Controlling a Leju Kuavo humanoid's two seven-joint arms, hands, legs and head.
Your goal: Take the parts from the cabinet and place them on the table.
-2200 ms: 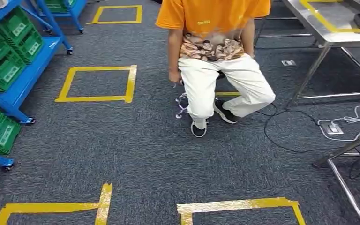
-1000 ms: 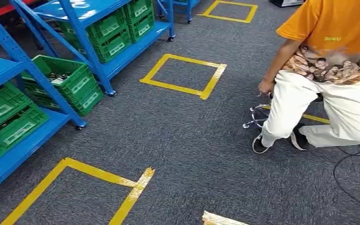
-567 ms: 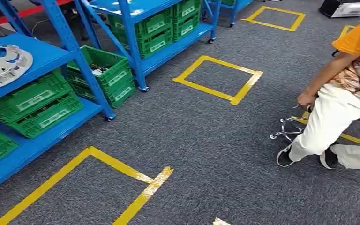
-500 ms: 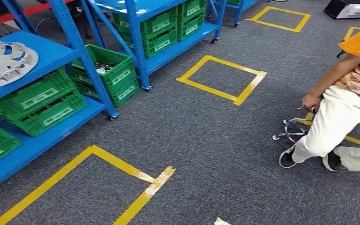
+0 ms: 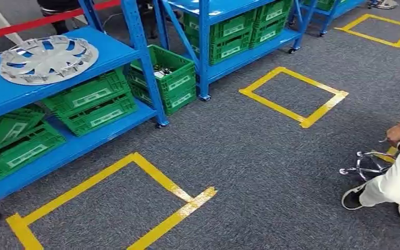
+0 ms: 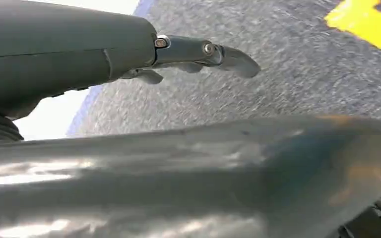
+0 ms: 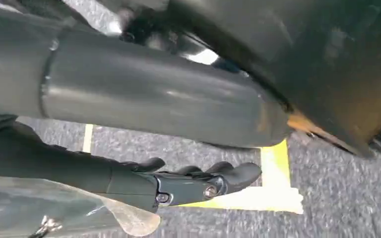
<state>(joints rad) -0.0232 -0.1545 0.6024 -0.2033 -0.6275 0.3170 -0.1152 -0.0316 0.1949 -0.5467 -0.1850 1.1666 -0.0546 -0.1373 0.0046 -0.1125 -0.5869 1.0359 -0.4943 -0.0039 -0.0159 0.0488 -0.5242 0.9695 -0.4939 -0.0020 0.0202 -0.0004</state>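
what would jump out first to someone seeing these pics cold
The bright blue shelving along the left, stacked with green crates, grabs the eye at once, and a silver wheel cover lies flat on its upper shelf. Yellow tape squares stand out on the grey carpet. At the right edge a person in pale trousers sits beside a chrome stool base.

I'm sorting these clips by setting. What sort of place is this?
Probably a workshop or parts storeroom: blue wheeled racks hold green crates, a grey wheel cover lies on a shelf, and yellow tape squares mark the carpet.
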